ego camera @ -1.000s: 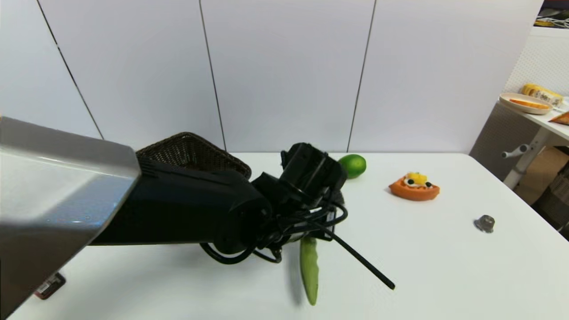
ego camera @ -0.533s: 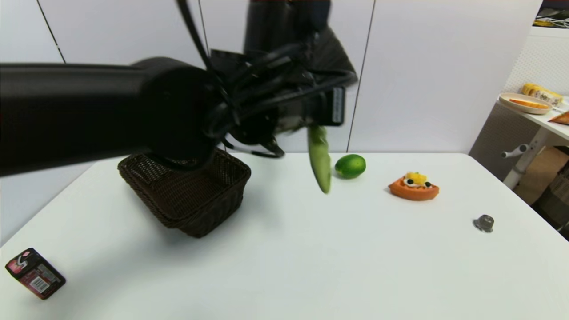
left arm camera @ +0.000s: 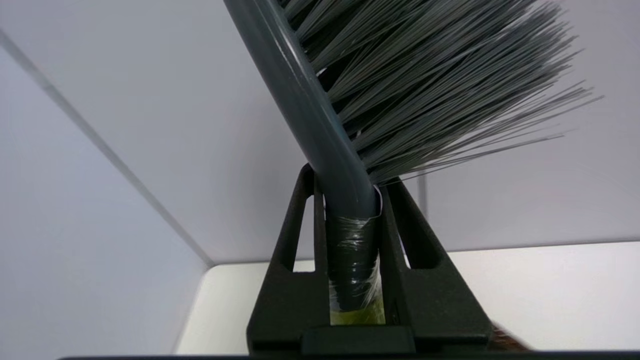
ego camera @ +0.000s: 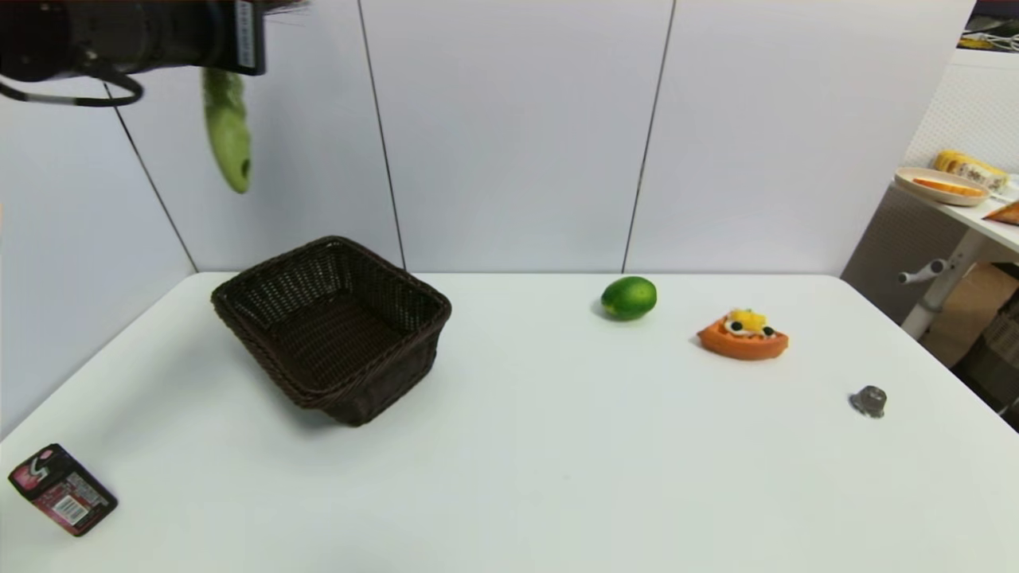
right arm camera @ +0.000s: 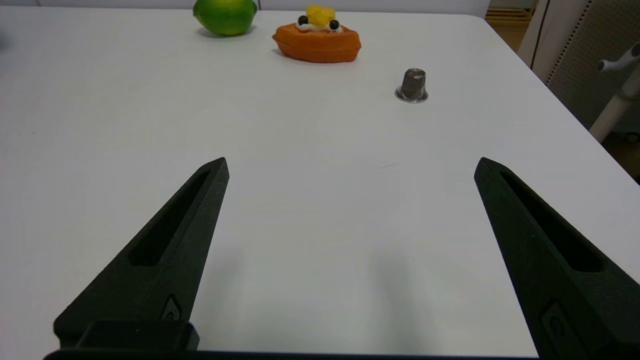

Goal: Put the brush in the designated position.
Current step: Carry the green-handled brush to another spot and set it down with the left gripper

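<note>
The brush (left arm camera: 320, 125) is being held high above the counter (ego camera: 557, 477) by the left gripper (left arm camera: 352, 240), fingers (left arm camera: 295, 260) clamped at its taped neck; it is being judged light and stiff, bristles soft; the right gripper (right arm camera: 350, 210) is being kept wide open, empty.

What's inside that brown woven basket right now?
Nothing that shows: the wicker basket looks empty, though its near wall hides a strip of the floor. The brush hangs high above its left side, clamped in the left claw. The right claw waits open over the table.
</note>
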Motion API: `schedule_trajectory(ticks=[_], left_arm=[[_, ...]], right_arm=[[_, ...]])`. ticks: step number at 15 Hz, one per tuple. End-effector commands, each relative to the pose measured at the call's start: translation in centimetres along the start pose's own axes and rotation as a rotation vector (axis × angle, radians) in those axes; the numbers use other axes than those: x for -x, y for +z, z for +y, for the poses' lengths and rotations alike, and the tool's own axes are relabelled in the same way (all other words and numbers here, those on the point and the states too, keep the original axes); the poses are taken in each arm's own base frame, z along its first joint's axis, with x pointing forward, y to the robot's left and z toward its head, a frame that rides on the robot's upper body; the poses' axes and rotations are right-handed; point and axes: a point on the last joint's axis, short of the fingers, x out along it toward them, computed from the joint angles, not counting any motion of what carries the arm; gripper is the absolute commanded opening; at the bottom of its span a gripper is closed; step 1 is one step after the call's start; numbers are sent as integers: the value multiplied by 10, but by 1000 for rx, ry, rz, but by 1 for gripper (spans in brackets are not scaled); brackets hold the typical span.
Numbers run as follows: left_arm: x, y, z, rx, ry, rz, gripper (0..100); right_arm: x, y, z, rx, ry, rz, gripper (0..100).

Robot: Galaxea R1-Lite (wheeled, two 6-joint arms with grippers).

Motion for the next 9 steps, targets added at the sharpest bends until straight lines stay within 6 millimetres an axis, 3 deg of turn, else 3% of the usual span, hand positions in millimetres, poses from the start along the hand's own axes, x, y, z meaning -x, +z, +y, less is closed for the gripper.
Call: schedule_trajectory(ticks=[1, 5, 9], left_arm=[[30, -40, 76, -10, 75, 74, 0], [21, -99, 97, 32, -151, 189, 0], [-8, -148, 90, 51, -257, 272, 0]], right_arm=[[0, 0, 0, 0, 1, 3, 100], [0, 0, 0, 0, 1, 3, 100], [0, 0, 0, 0, 1, 3, 100]])
